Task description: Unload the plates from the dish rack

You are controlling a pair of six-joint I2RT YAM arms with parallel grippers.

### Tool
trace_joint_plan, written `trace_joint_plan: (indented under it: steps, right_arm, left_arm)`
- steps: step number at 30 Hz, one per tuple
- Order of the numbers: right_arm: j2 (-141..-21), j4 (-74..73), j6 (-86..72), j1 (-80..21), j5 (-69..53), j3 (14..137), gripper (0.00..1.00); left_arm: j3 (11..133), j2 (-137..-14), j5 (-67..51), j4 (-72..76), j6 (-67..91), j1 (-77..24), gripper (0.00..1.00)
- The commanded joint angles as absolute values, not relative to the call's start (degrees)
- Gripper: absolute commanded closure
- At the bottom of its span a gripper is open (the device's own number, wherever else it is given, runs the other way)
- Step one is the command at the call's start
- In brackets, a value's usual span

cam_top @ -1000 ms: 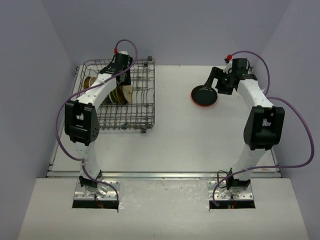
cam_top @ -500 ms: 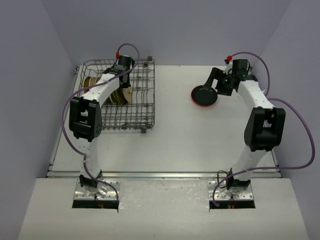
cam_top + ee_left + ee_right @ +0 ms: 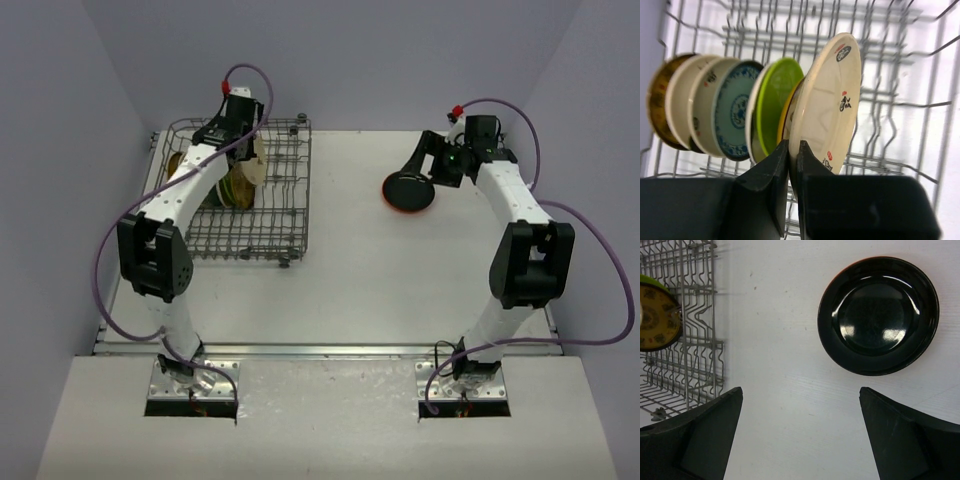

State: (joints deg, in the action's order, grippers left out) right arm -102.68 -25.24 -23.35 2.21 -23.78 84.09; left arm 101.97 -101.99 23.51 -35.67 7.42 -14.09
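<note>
The grey wire dish rack [image 3: 285,205] stands at the far left of the table. Several plates stand on edge in it: a yellow-brown one [image 3: 657,100], a teal-patterned one [image 3: 735,115] and a lime green one [image 3: 777,105]. My left gripper [image 3: 793,150] is shut on the rim of the nearest plate [image 3: 827,100], whose beige underside faces the camera, with an orange edge behind it. From above, that left gripper [image 3: 243,150] sits over the rack's back half. My right gripper [image 3: 800,390] is open, above the table just short of a black plate with an orange rim [image 3: 879,315] lying flat.
The flat black plate [image 3: 408,192] lies at the far right of the table, near my right gripper [image 3: 425,165]. The rack's right wall and tines [image 3: 690,325] show at the left of the right wrist view. Purple walls close in the table on three sides.
My left gripper has closed on the beige-backed plate's rim, and the left arm has moved up. The right arm has hardly moved.
</note>
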Motion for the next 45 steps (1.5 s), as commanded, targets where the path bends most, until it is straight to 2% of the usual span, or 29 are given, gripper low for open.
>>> trace_joint_plan:
  steps: [1, 3, 5, 10, 16, 24, 27, 28, 32, 33, 34, 35, 36, 37, 38, 41, 42, 45]
  right_arm:
    - [-99.1, -19.2, -25.0, 1.4, -33.8, 83.3, 0.02]
    - [-98.7, -16.5, -26.0, 1.2, -36.9, 82.7, 0.03]
    - [-96.8, -9.3, -29.1, 0.6, -45.0, 79.5, 0.06]
    - [-93.1, -0.5, -31.8, -3.3, -52.8, 75.6, 0.14]
    - [-93.2, -3.4, -26.6, -9.4, -50.5, 77.7, 0.23]
    - [-95.9, -6.6, -23.1, -13.3, -47.3, 80.2, 0.3]
    - [-96.9, -6.9, -22.8, -13.6, -47.0, 80.4, 0.36]
    - [-96.9, -6.9, -22.6, -13.6, -46.8, 80.4, 0.39]
    - [-96.4, -6.3, -22.6, -13.8, -47.2, 79.8, 0.76]
    - [-96.2, -6.7, -22.5, -13.8, -47.0, 79.6, 0.92]
    - [-96.2, -6.8, -22.5, -13.8, -46.6, 79.5, 1.0]
    - [-95.8, -7.0, -22.6, -13.5, -46.1, 78.9, 1.0]
    - [-95.5, -7.2, -22.9, -13.3, -45.8, 78.5, 1.0]
    - [-95.6, -7.2, -23.5, -12.5, -45.9, 78.3, 1.0]
    - [-95.7, -7.3, -24.4, -11.1, -46.2, 78.0, 1.0]
    - [-97.5, -8.1, -28.0, -7.0, -46.2, 77.9, 1.0]
    - [-97.6, -8.1, -28.6, -5.3, -46.2, 77.9, 1.0]
    - [-103.1, -14.8, -28.4, -0.1, -39.2, 81.9, 1.0]
  left_arm:
    - [97.2, -93.6, 11.2, -28.8, 8.5, -14.6, 1.0]
    - [93.8, -91.7, 4.2, -27.0, 8.7, -14.6, 1.0]
    - [89.7, -90.0, -8.6, -24.3, 9.5, -14.5, 1.0]
    - [88.1, -91.1, -29.7, -22.2, 12.0, -14.6, 1.0]
    - [89.1, -93.0, -40.5, -21.6, 13.6, -14.7, 1.0]
    - [87.0, -93.4, -45.9, -21.0, 13.4, -14.7, 1.0]
    - [86.7, -93.7, -47.6, -20.7, 13.6, -14.8, 1.0]
    - [86.7, -93.8, -47.7, -20.7, 13.6, -14.8, 1.0]
    - [86.9, -94.3, -47.4, -20.7, 13.9, -14.8, 0.99]
    - [86.9, -94.4, -47.0, -20.7, 14.0, -14.8, 0.96]
    - [87.0, -94.4, -46.5, -20.7, 14.0, -14.8, 0.89]
    - [87.1, -94.4, -45.0, -20.8, 13.9, -14.7, 0.54]
    - [87.2, -94.3, -44.0, -21.1, 13.9, -14.7, 0.26]
    - [87.4, -94.0, -42.0, -21.6, 13.8, -14.7, 0.11]
    - [87.6, -93.4, -37.3, -22.2, 13.6, -14.6, 0.02]
    - [88.3, -92.0, -23.9, -23.8, 12.7, -14.2, 0.0]
    - [88.3, -91.6, -23.8, -24.1, 12.6, -14.1, 0.0]
    - [88.3, -90.5, -7.5, -24.6, 12.9, -13.9, 0.0]
